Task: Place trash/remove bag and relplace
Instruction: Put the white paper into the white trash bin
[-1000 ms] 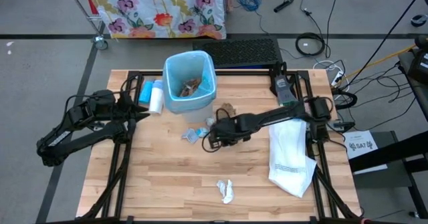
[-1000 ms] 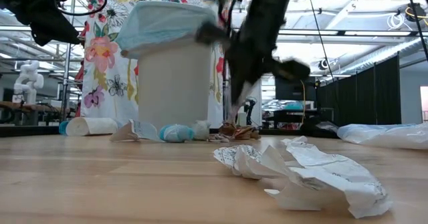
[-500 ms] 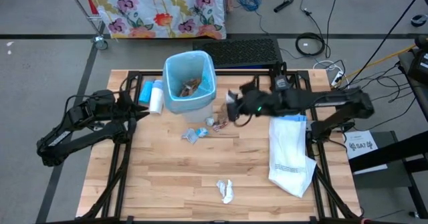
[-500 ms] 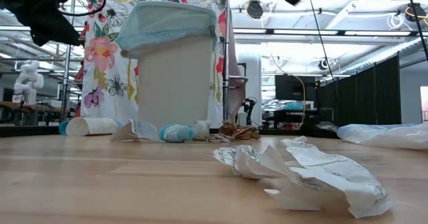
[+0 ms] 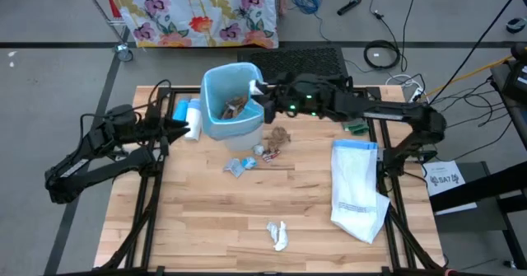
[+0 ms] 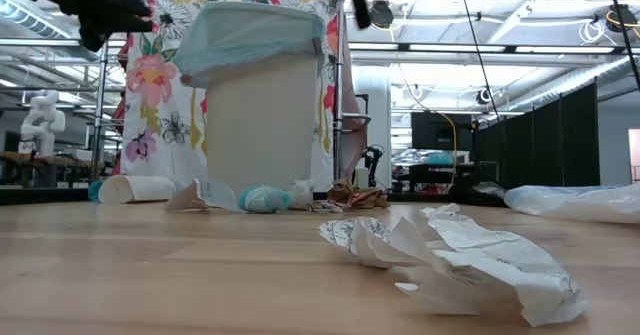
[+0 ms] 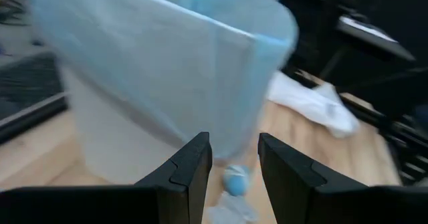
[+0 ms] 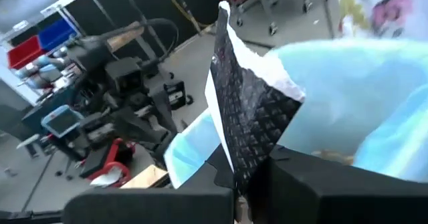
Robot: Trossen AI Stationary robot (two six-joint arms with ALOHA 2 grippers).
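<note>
On the wooden counter, the right gripper, clamped on a black-and-white scrap of trash, hangs directly over the blue bag lining the bin, while the left gripper, fingers parted, waits beside it.

The right end effector hung over the bin, at the edge of its open top. Scraps crowded the counter just before it. The near counter was mostly bare.
</note>
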